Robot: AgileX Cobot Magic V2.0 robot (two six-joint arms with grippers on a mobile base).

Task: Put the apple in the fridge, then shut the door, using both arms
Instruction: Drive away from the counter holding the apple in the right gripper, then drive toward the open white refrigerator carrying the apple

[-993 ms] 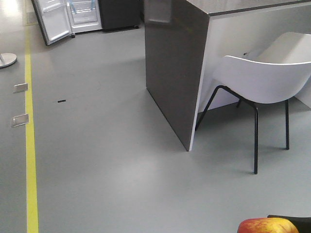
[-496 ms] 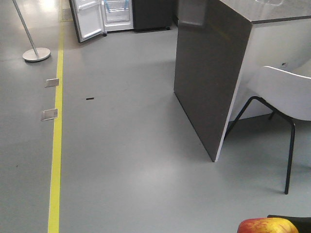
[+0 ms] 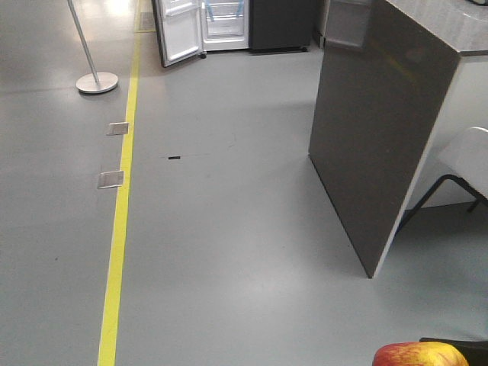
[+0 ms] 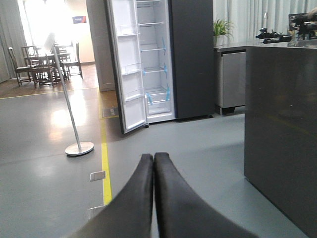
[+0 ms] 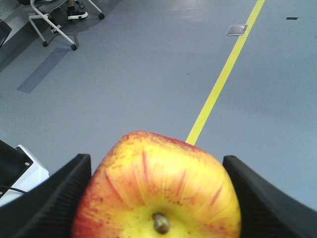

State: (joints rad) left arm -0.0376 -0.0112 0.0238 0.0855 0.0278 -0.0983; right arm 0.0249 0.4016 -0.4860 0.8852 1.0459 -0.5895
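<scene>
The apple (image 5: 158,191) is being clamped by the right gripper (image 5: 156,166); the left gripper (image 4: 153,157) is being held together; the fridge (image 4: 190,59) door (image 4: 124,64) is being left open, apparently wide.

Legible text, brands, numbers: none. Blue wall sign (image 4: 79,19), far beyond the left jaws and to their left: lettering too small to read. Floor plaque (image 4: 98,175), left of the same jaws: face unreadable

Grey floor (image 3: 229,229) with a yellow line (image 3: 118,244); two small plates (image 3: 110,179) lie just beside it. Pole stand (image 3: 97,82) at rear left. Dark worktop (image 3: 374,145) and white chair (image 3: 469,149) at right.
</scene>
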